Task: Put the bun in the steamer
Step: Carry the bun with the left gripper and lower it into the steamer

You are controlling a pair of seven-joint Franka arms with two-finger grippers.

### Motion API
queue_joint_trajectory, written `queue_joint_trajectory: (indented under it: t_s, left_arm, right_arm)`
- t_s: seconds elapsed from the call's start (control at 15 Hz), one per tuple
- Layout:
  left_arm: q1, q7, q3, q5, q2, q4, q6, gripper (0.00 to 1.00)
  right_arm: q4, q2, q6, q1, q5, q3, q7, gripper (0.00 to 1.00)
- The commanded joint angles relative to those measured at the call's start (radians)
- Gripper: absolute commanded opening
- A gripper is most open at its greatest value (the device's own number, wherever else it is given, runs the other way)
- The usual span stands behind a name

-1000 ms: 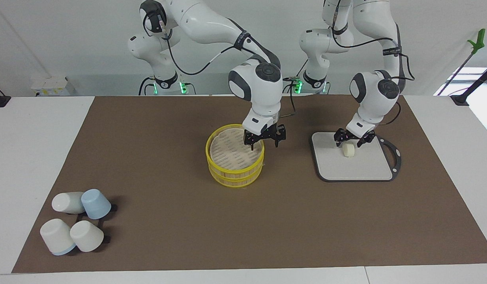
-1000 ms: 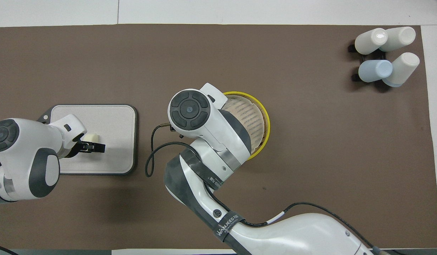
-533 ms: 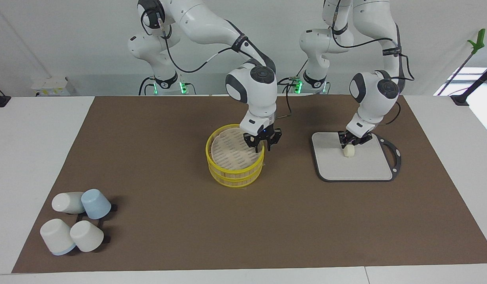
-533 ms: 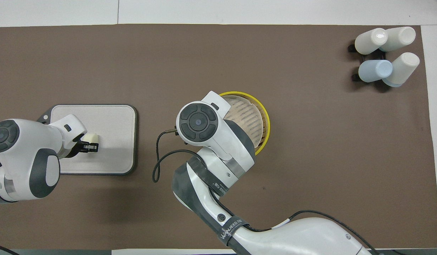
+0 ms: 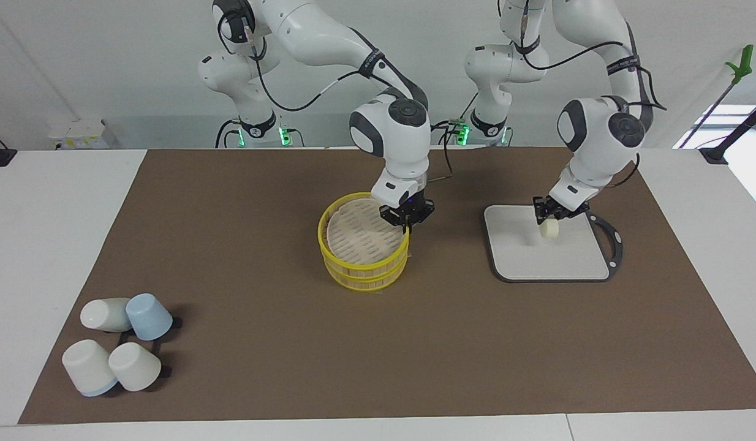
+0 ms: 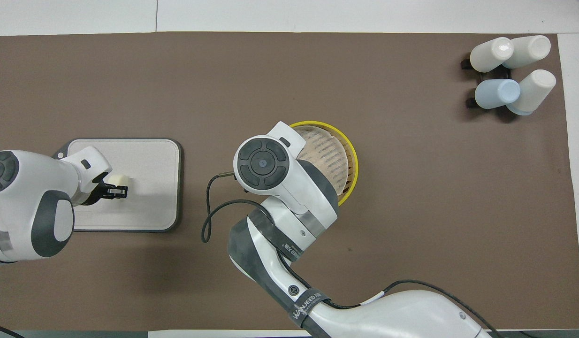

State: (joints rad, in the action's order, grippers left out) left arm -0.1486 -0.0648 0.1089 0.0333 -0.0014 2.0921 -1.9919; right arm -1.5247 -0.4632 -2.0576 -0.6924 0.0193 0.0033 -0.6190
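Observation:
The bun (image 5: 548,229), a small cream cylinder, is held in my left gripper (image 5: 551,219), which is shut on it and holds it just above the grey board (image 5: 568,260). In the overhead view the bun (image 6: 121,180) shows at the left gripper (image 6: 117,186) over the board (image 6: 148,206). The steamer (image 5: 361,268) stands mid-table, two yellow-rimmed tiers with a beige slatted top (image 6: 328,152). My right gripper (image 5: 407,220) is shut on the steamer's top rim, at the edge toward the left arm's end. In the overhead view the right arm hides that gripper.
Several white and blue cups (image 5: 117,349) lie on a small black rack at the right arm's end, farther from the robots than the steamer; they also show in the overhead view (image 6: 512,72). A brown mat (image 5: 268,318) covers the table.
My left gripper closed on the bun and lifted it slightly off the board. My right gripper came down and closed on the steamer's top rim.

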Motion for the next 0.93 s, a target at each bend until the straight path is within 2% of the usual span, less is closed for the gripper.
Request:
queue_joint_trajectory:
  t_s: [0.0,0.13,0.27,0.4,0.47,0.6,0.73,0.87]
  left_arm:
    - [-0.052,0.130,0.006,0.019,0.009,-0.225,0.233,0.34]
    - [-0.078,0.205,0.002,0.043,0.009,-0.329,0.332,0.35]
    - [-0.124,0.374,-0.034,0.051,0.014,-0.363,0.320,0.35]
    - [-0.237,0.579,-0.058,0.053,0.015,-0.342,0.221,0.34]
    - [-0.311,0.700,-0.058,0.053,0.039,-0.336,0.156,0.35]
    - [-0.449,0.908,-0.058,0.051,0.142,-0.339,-0.005,0.35]
    - [-0.544,1.000,-0.058,0.051,0.239,-0.327,-0.147,0.34]
    - [-0.601,1.027,-0.058,0.053,0.262,-0.241,-0.278,0.34]
  right_arm:
    - [0.162,0.014,0.251,0.091,0.014,-0.002,0.159,0.00]
    - [0.156,0.061,0.359,0.212,0.010,-0.003,0.356,0.00]
    - [0.153,0.081,0.451,0.308,0.007,-0.003,0.561,0.00]
    - [0.152,0.090,0.525,0.381,0.020,-0.005,0.697,0.00]
    - [0.152,0.093,0.557,0.396,0.030,-0.005,0.728,0.00]
    - [0.147,0.095,0.577,0.438,0.048,-0.005,0.787,0.00]
    - [0.130,0.098,0.567,0.470,0.048,-0.005,0.846,0.00]
    - [0.092,0.113,0.547,0.493,0.048,-0.005,0.872,0.00]
